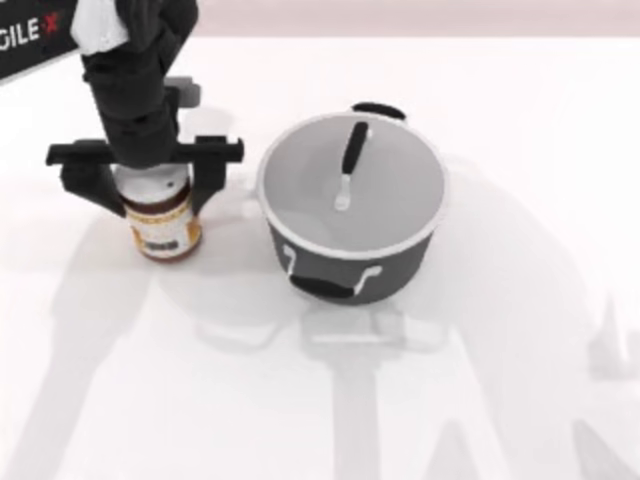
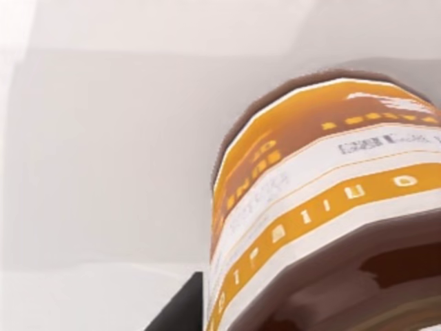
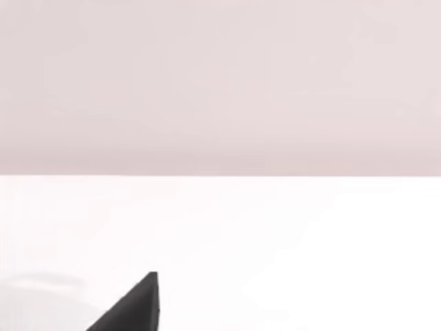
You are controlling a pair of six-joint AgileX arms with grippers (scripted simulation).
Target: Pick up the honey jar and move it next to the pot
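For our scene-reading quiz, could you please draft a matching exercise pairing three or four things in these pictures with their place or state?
Things:
1. honey jar
2. pot
3. left gripper
4. pot's lid handle

Descriptions:
A. black, lying across a grey lid
B. fingers on either side of the jar's top
C. large, dark grey, mid-table
D. small, orange-and-white label, left of the pot

Pairs: 1-D, 2-C, 3-B, 4-A

Honey jar left of lidded pot
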